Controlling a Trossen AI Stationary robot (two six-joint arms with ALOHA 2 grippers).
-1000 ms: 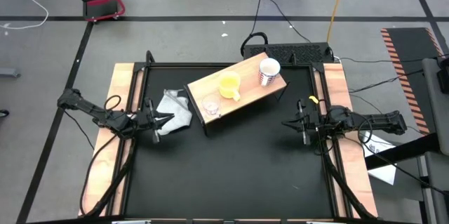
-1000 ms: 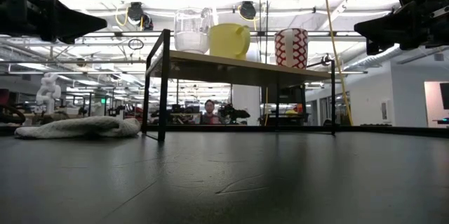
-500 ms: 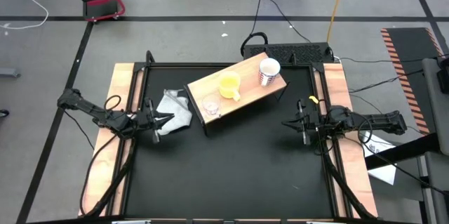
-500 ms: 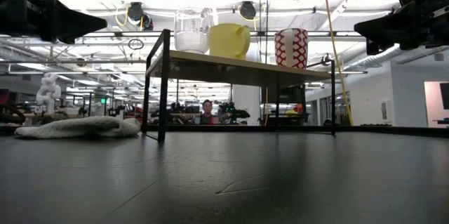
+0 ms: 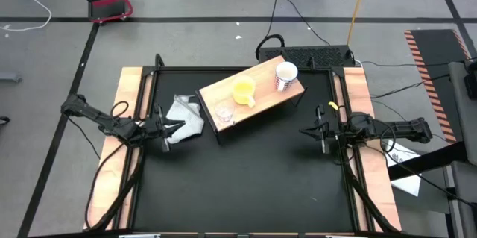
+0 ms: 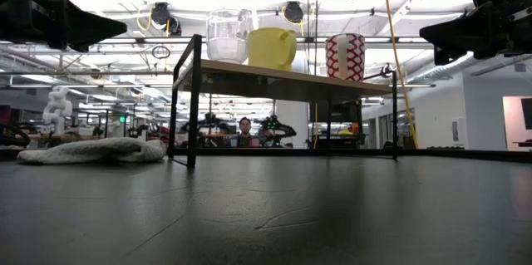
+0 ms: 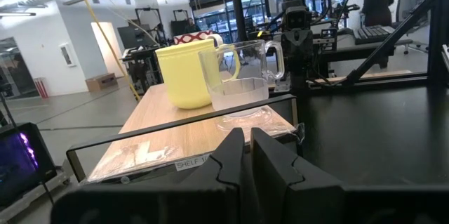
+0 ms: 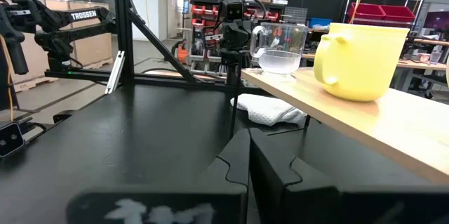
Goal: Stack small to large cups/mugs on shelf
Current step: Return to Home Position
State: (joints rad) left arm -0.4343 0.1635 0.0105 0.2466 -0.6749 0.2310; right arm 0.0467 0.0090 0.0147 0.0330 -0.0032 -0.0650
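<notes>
Three cups in a row on your shelf, both arms raised at the table's sides.

Your black tabletop (image 5: 246,182) carries the rectangular shelf with light wood-grain top and dark frame (image 5: 267,95), set aslant toward the far edge. The left gripper (image 5: 176,125) hovers well above the crumpled white-grey cloth (image 5: 188,116), fingers pressed together on nothing. The right gripper (image 5: 304,131) is likewise closed and empty. On the shelf top you have the white mug with red-patterned outside (image 5: 286,75) at the right end, the yellow handled mug (image 5: 243,91) in the middle and the small clear glass cup (image 5: 223,111) at the left end.
</notes>
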